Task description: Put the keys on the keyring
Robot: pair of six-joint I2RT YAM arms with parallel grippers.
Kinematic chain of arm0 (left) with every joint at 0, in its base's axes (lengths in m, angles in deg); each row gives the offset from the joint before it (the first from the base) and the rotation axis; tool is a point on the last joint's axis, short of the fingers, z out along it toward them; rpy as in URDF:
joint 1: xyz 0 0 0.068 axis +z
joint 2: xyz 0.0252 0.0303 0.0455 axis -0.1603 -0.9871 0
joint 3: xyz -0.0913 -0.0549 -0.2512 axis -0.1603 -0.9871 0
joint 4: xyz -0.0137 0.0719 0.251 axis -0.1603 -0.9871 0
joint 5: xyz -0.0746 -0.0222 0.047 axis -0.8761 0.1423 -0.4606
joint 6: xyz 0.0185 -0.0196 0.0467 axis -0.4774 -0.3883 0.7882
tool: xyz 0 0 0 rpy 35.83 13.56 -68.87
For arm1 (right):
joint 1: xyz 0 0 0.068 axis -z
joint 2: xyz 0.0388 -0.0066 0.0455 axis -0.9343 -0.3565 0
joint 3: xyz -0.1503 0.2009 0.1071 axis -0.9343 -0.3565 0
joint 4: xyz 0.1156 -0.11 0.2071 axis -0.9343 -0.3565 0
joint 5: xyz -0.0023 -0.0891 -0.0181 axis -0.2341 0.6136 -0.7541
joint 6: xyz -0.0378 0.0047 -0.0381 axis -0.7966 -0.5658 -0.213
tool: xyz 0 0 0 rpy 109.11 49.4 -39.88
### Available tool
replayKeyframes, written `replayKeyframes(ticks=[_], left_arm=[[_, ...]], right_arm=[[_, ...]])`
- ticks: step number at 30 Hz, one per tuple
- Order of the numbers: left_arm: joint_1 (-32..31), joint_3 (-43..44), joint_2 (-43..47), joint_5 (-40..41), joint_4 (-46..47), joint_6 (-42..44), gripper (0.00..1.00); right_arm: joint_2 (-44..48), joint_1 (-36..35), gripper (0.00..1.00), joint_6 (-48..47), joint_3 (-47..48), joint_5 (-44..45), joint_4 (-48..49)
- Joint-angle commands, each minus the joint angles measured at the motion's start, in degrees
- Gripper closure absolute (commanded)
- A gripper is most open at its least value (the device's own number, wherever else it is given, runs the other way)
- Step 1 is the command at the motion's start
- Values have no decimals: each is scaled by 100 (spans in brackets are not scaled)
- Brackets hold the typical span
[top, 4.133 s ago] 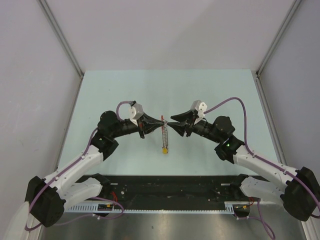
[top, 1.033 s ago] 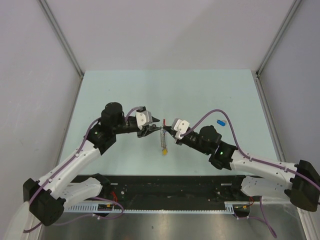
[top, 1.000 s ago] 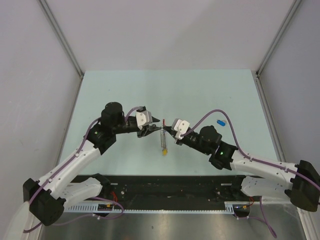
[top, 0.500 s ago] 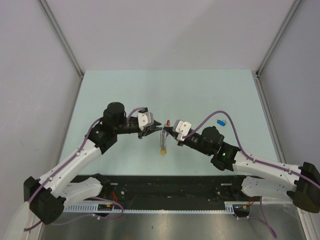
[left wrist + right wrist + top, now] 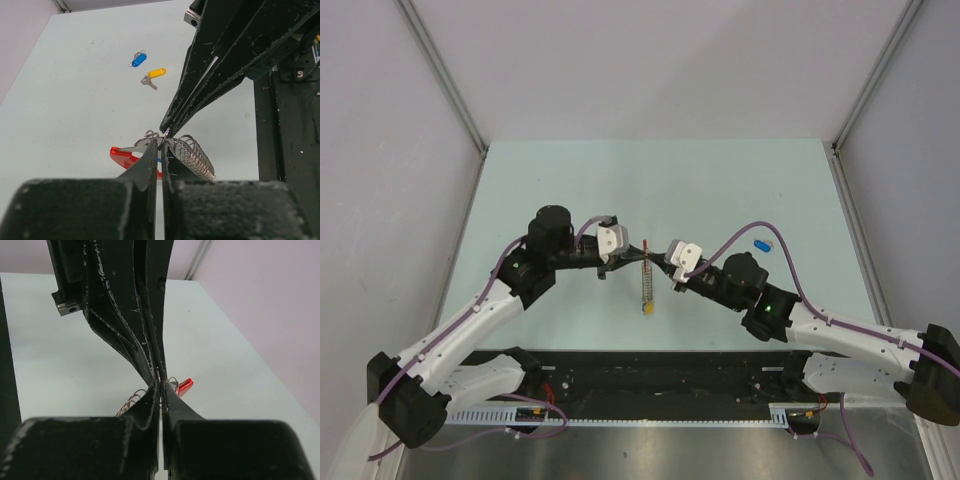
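Overhead view of two robot arms meeting tip to tip above the middle of a pale green worktop (image 5: 570, 190); between them the keyring (image 5: 646, 272), apparently held off the surface, with a red curved section at the top and a coil of grey wire below. Left claw (image 5: 628, 254) clenched on the ring's thin wire, jaws all but touching; right claw (image 5: 660, 262) clamped shut on the same wire from the opposite side. Blue-tagged key (image 5: 761, 244) lying loose on the worktop, well to the right of the ring; yellow-tagged key (image 5: 156, 74) also on the worktop; no black-tagged key to be made out. Likely handling: keys small, light and stiff, prone to skating on the smooth surface; best taken by the plastic tag, leaving the holed end free for threading; ring springy, its wire thin and slippery, calling for a firm pinch close to the opening. No brand, label or legible writing anywhere.
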Motion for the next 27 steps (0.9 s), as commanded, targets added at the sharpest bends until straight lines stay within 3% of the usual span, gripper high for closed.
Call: replayKeyframes(ticks=[1,4,10,15,27], left_arm=[[-41,157,118,-49,227,-161,99],[-33,95,240,460,298,-486,100],[-33,-168,626,1340,386,-1356,99],[-33,-494,900,1534,456,-1647,100],[-33,-441,1023,1543,280,-1770,100]], right_arm=[[89,-46,100,13,320,92,309],[124,-46,100,171,320,328,292],[387,-46,67,619,311,891,221],[458,-46,60,839,372,1305,178],[-587,-28,55,848,953,1788,89]])
